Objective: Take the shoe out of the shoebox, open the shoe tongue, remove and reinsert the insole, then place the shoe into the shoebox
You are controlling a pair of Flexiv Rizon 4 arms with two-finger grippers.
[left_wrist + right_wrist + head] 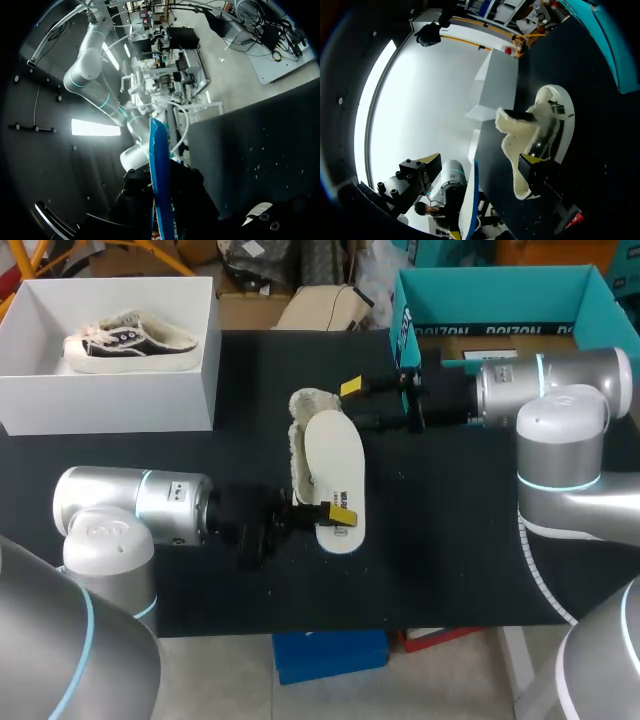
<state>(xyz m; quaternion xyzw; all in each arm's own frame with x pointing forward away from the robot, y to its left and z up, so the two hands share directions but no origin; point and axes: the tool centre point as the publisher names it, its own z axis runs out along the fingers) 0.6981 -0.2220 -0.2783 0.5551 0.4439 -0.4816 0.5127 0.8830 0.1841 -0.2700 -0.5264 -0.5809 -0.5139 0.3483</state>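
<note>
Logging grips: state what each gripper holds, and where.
Left gripper: insole, pinched near one end. Right gripper: open, holds nothing, beside the shoe.

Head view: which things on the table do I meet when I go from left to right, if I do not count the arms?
White box → shoe lying on the table → teal box. The insole overlaps the shoe, so I leave it out.

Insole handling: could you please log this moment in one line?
left end effector: shut on insole | right end effector: open at shoe
</note>
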